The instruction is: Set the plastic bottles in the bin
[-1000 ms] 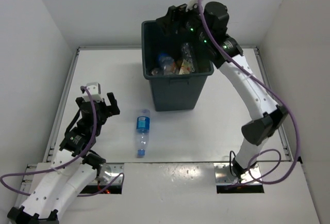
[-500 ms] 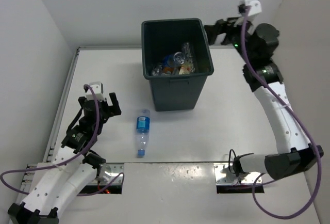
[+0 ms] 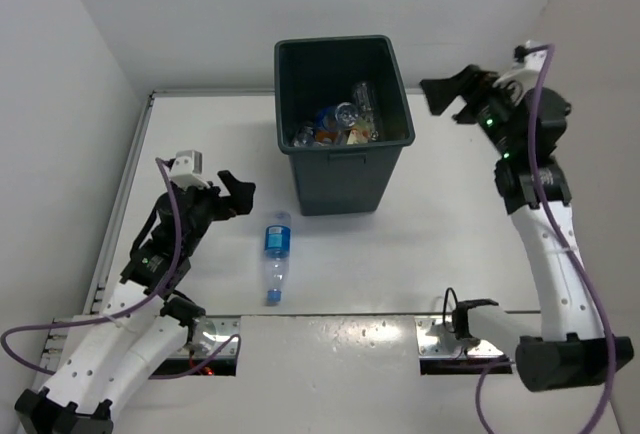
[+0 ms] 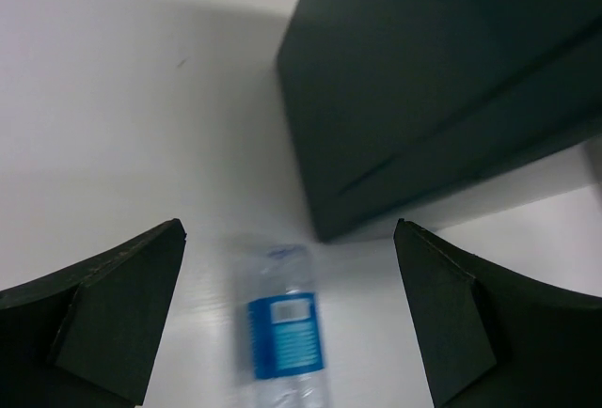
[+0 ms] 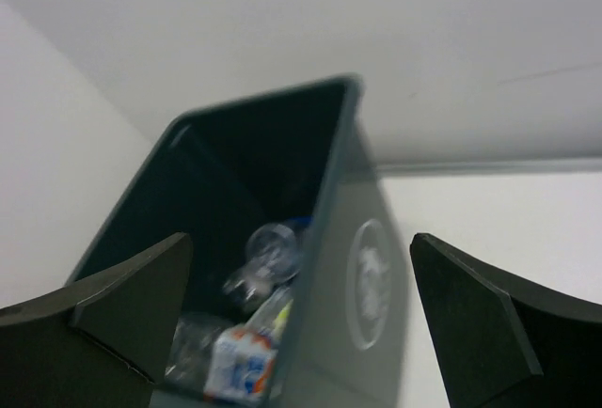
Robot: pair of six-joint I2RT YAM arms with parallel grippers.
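Observation:
One clear plastic bottle [image 3: 274, 256] with a blue label lies on the white table, in front of the bin [image 3: 340, 182], cap toward me. In the left wrist view this bottle [image 4: 282, 333] lies just below my open left gripper [image 4: 290, 231], between the lines of its fingers. From above, the left gripper [image 3: 236, 195] hovers left of the bottle, empty. More clear bottles [image 3: 342, 117] lie inside the dark grey-green bin. My right gripper [image 3: 452, 94] hangs open and empty, right of the bin's rim. Its camera looks at the bin [image 5: 374, 281] and the bottles [image 5: 268, 250] inside.
White walls close in the table [image 3: 200, 144] on the left, back and right. The bin stands at the back centre. Orange-marked packaging [image 3: 352, 135] lies among the items in the bin.
My right arm has swung from over the bin out to its right side, gripper open. My left gripper has shifted right, toward the bottle on the table.

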